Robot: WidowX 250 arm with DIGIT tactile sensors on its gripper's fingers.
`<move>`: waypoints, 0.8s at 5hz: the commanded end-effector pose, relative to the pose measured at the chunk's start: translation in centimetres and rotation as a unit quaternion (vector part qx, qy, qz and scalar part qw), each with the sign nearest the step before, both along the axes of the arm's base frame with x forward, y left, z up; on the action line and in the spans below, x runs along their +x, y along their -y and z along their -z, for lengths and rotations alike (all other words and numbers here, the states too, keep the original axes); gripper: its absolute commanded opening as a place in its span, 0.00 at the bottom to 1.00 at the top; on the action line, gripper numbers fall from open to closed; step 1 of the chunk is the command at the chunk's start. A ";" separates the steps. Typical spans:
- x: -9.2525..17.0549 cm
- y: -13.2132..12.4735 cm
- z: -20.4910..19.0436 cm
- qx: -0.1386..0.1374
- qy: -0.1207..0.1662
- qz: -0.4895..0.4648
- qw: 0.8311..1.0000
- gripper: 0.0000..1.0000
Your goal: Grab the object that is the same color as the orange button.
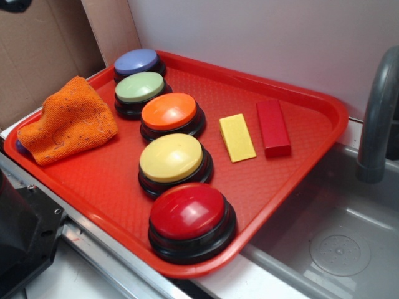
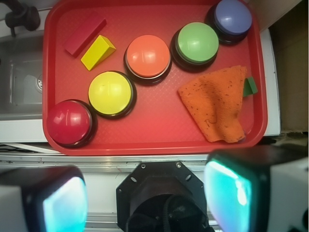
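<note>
An orange cloth point(image 1: 68, 121) lies crumpled at the left end of the red tray point(image 1: 93, 180); in the wrist view the cloth point(image 2: 215, 104) is on the tray's point(image 2: 159, 128) right side. The orange button point(image 1: 169, 113) point(image 2: 147, 56) stands in the middle of a row of dome buttons, apart from the cloth. My gripper point(image 2: 147, 198) hovers high above the tray's near edge, open wide, with nothing between its pads point(image 2: 229, 188). The cloth sits ahead of the right-hand pad.
The row also holds purple point(image 1: 137, 62), green point(image 1: 139, 88), yellow point(image 1: 172, 157) and red point(image 1: 189, 213) buttons. Yellow point(image 1: 237, 137) and red point(image 1: 273, 126) blocks lie beyond them. A green piece point(image 2: 249, 86) peeks from beside the cloth. A sink point(image 1: 336, 249) with faucet point(image 1: 377, 112) adjoins the tray.
</note>
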State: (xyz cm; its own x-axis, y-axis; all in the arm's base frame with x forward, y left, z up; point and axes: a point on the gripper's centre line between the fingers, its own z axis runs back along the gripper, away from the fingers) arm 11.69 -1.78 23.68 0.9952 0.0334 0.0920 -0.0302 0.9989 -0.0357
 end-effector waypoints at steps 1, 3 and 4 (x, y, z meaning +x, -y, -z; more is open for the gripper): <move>0.0 0.0 0.0 0.000 0.000 0.000 1.000 1.00; 0.9 -4.2 4.3 0.019 0.025 -0.063 0.998 1.00; 1.0 -5.9 6.1 0.032 0.041 -0.090 0.995 1.00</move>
